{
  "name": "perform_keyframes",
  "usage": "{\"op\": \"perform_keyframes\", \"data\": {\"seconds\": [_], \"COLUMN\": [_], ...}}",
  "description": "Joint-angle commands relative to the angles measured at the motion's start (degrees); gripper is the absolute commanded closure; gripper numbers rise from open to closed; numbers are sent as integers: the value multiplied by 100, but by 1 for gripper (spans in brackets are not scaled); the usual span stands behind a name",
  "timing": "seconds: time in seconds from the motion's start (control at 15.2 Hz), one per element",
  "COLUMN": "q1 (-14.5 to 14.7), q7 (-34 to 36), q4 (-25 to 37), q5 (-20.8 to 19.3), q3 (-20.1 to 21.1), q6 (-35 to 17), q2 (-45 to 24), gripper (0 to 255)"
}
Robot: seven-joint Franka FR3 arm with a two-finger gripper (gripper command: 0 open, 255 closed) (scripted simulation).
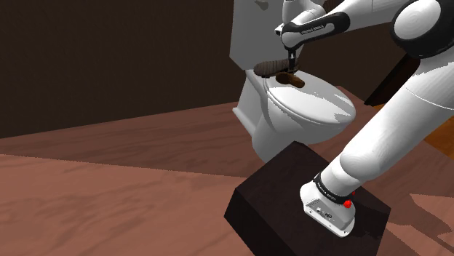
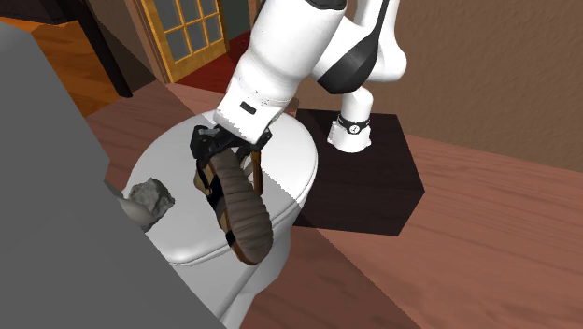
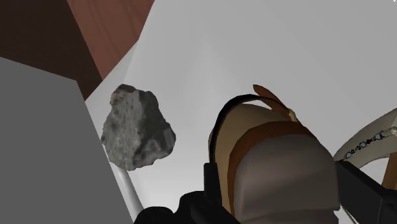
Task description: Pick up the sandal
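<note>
- Brown strapped sandal with a dark ribbed sole (image 2: 239,207): it hangs tilted over the closed white toilet lid (image 2: 177,157), near the back. Its sole faces the second exterior camera. You cannot tell whether its lower end clears the lid.
- All-black two-finger gripper (image 2: 232,159): the fingers pinch the sandal at its upper end, one on each side. Judge the tilt as a result of this off-centre hold, since the free end sags under its own weight.
- Rough grey rock (image 3: 137,127): it rests on the lid beside the plain grey toilet tank (image 2: 56,196), apart from the sandal. Keep your lift path away from it.
- Task state: the grasp looks made, so what remains is probably a straight raise.
</note>
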State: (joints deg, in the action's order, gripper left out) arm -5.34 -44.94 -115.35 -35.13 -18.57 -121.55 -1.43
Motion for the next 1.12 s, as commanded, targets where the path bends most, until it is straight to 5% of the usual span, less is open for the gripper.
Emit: {"op": "perform_keyframes", "data": {"seconds": [0.0, 1.06], "q1": [0, 58], "q7": [-39, -537], "q4": [43, 820], "q5": [16, 211], "q3": [0, 60], "q6": [64, 969], "q2": [18, 252], "gripper": [255, 255]}}
